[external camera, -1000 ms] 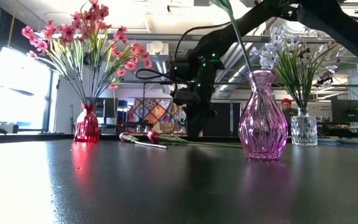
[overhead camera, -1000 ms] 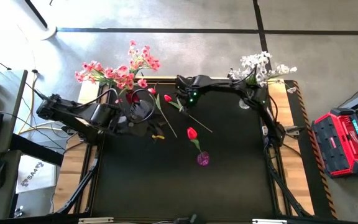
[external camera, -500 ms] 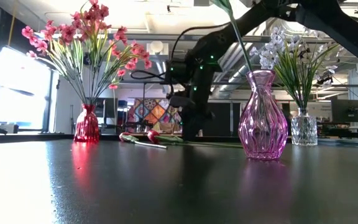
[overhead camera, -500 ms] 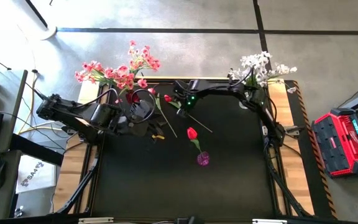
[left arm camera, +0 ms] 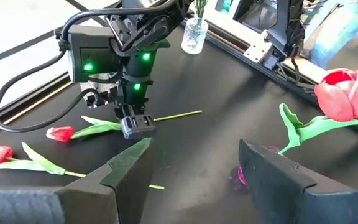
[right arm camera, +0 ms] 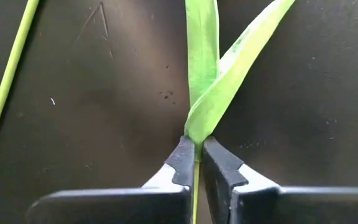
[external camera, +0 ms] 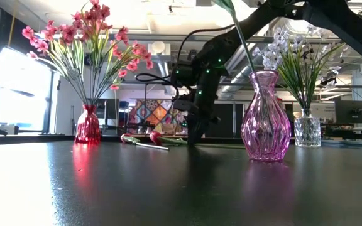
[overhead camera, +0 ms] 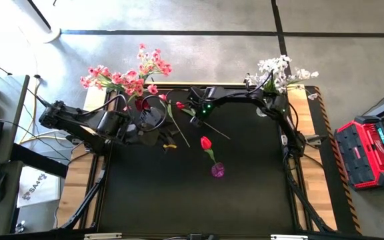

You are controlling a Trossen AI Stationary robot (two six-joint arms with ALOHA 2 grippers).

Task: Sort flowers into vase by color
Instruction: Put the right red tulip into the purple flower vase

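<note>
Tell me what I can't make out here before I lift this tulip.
- Held tulip: the right wrist view shows only stem and leaves; the bloom is cut off by the edge.
- Right gripper tips: low view, hidden behind its own dark body.
- Pink vase: its tulip's bloom is cut off by the low view's top edge.
- Left gripper: high view, lost among dark cables.

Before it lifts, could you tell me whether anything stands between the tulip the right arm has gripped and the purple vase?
Nothing visible does. The right gripper is shut on the tulip stem, and bare tabletop lies between it and the purple vase, which already holds one tulip.
</note>
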